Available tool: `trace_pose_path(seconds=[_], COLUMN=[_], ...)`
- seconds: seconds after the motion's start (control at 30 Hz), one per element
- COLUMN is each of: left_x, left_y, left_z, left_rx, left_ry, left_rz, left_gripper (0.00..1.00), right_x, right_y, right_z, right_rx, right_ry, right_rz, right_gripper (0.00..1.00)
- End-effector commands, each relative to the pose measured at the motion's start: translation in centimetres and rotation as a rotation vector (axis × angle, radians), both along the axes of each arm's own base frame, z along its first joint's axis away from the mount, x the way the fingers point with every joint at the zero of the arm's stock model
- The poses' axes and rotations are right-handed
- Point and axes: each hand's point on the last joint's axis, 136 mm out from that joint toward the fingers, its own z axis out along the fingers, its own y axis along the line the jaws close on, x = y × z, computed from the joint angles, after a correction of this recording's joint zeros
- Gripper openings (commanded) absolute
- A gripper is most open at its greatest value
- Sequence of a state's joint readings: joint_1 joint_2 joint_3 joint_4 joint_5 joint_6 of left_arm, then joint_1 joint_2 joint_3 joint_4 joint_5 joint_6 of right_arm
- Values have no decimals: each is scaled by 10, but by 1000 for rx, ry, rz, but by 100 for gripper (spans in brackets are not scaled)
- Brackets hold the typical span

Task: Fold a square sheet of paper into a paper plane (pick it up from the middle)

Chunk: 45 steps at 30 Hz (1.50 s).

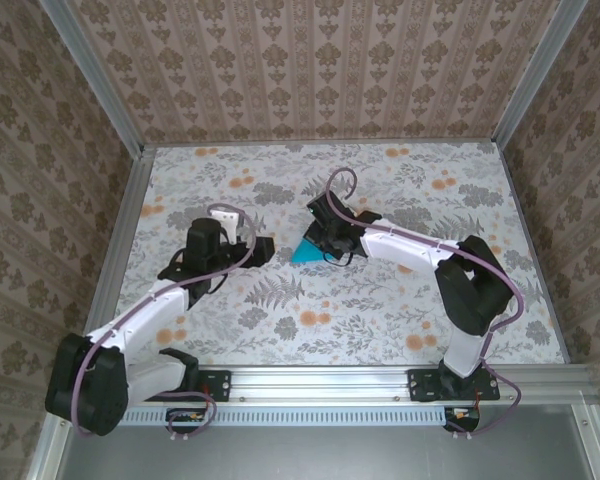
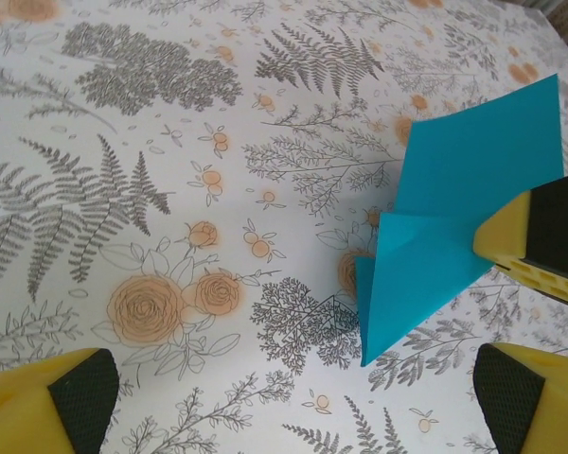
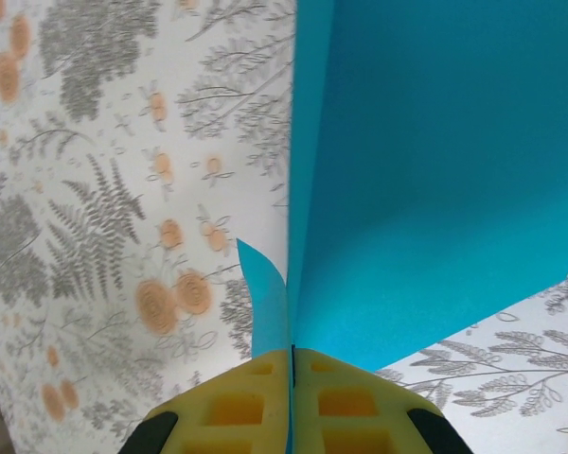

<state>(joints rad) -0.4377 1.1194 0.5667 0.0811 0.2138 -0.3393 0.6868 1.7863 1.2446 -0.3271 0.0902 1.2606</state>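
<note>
From above, the right hand [image 1: 323, 247] is clenched on the folded paper [image 1: 304, 251]. The paper juts out toward the left hand [image 1: 263, 248], which is released and close by.

At the left wrist, the paper sits ahead and to the right of the spread fingers. Its tip points back at this hand, and its long axis runs diagonally away over the surface [image 2: 170, 189].

At the right wrist, the crease runs straight ahead from the pinch. The left hand should probably take the free flap squarely.
</note>
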Motion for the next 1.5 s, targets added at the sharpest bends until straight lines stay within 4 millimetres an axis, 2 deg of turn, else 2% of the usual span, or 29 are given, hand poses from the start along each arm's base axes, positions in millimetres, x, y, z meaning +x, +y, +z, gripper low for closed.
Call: trace_pose_path(seconds=[0.0,0.2,0.37,0.53,0.7,0.97,1.13,1.27,1.47], left_x=[1,-2,-6,-5,-14,-21,-26,-30,-26], left_y=[-14,-54,-91,-113,-134,-145,-151,-156,-161], left_z=[2,-15,-33,-48,-60,-71,-83,-85,-92], left_rx=[99,208,191,201,232,235,252,235,239], left_ry=[-121,-164,-228,-280,-348,-431,-441,-447,-447], left_rz=[-76,-252,-438,-538,-643,-702,-754,-793,-801], left_gripper=[100,99,85,80,77,72,66,64,56], right_x=[0,-4,-7,-14,-21,-31,-34,-34,-34], right_y=[-14,-24,-23,-27,-29,-34,-34,-35,-34], right_z=[-22,-35,-40,-40,-36,-34,-35,-35,-34], right_rx=[7,84,143,187,226,269,295,305,334], right_ry=[26,64,95,118,135,158,168,170,182], right_rz=[-93,-145,-141,-151,-158,-167,-170,-174,-180], right_gripper=[1,1,2,2,2,2,2,2,3])
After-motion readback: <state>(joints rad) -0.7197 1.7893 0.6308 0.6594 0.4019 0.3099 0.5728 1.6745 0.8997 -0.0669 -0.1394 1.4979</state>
